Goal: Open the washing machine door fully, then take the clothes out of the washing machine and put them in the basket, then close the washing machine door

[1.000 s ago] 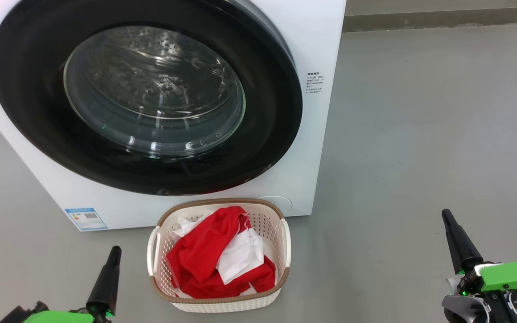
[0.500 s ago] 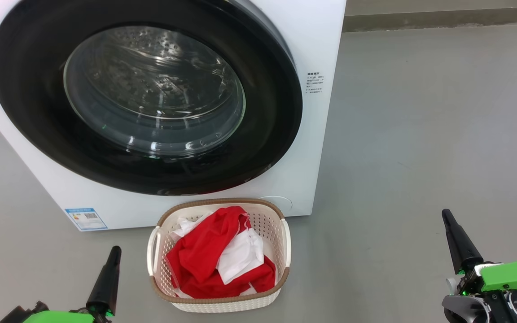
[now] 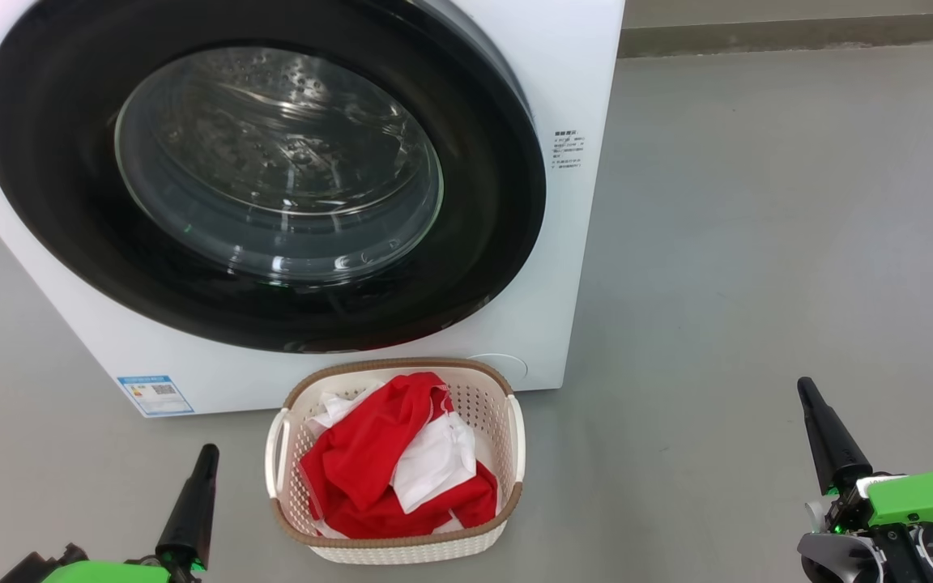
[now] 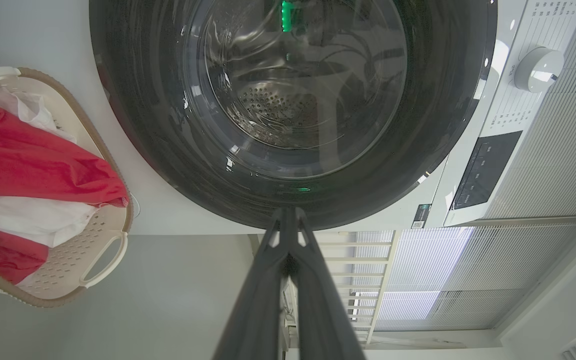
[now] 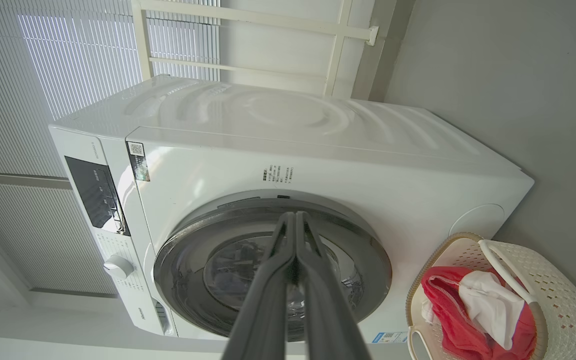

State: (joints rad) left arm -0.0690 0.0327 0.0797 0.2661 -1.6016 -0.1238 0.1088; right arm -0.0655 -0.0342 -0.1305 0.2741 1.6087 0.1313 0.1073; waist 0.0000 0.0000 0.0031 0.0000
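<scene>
The clothes (image 3: 369, 461), bright red with white parts, lie heaped in the basket (image 3: 402, 552), a small cream perforated basket with a brown woven-look rim. The basket stands on the floor just in front of the washing machine (image 3: 576, 73), below the lower edge of the washing machine door (image 3: 53, 202). The door lies shut against the white front. Its glossy black rim rings a bulging glass window, through which the perforated steel drum (image 4: 273, 102) shows. A small blue label (image 3: 155, 394) sits at the machine's low left corner, and a round white cover (image 3: 509, 366) sits just behind the basket's far right corner. In the left wrist view a white dial (image 4: 538, 70) and a dark control panel (image 4: 485, 167) sit on the machine's upper front.

The floor (image 3: 758, 243) is smooth, matt grey, and runs back to a darker skirting strip (image 3: 798, 34) at the wall. Behind the machine, pale slatted blinds (image 5: 18, 75) glow with daylight, and a white railing (image 5: 248, 15) stands near them.

The left gripper (image 3: 209, 450) hangs low to the left of the basket, and the right gripper (image 3: 803, 385) is well apart on the right. On each, the two dark fingers are pressed together to a point, with nothing between them.
</scene>
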